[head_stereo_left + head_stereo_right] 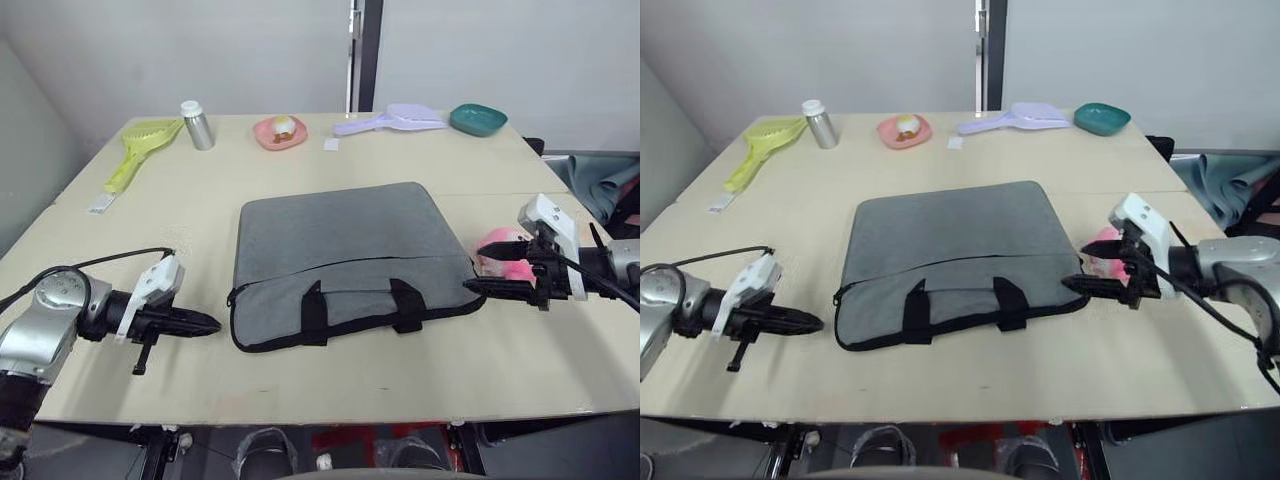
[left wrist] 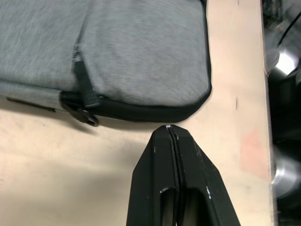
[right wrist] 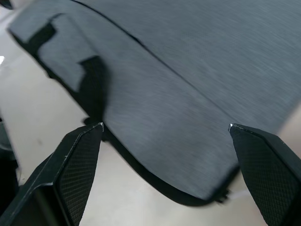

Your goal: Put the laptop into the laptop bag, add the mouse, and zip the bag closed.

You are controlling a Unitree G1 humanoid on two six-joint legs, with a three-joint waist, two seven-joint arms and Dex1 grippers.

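The laptop bag (image 1: 345,258) lies flat mid-table, soft fabric probably best held at its stiff trimmed corners, with the pinched-shut left gripper (image 2: 168,129) just off its left corner where the left wrist view reveals a zip pull (image 2: 89,117), and the right gripper (image 3: 165,129) spread wide at its right corner.

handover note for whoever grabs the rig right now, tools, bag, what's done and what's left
Left tool: shut, empty, low over the table just off the laptop bag's left end, near the zip pull.
Right tool: open, empty, at the bag's right end, with a pink plush toy right behind it.
The bag lies flat mid-table, handles toward the robot. The zip looks shut along the near left corner; the rest I cannot tell. I cannot see a laptop or a mouse lying out on the table.
Done: cannot confirm what is packed.
Left: check the contents, then check the zip is closed all round.
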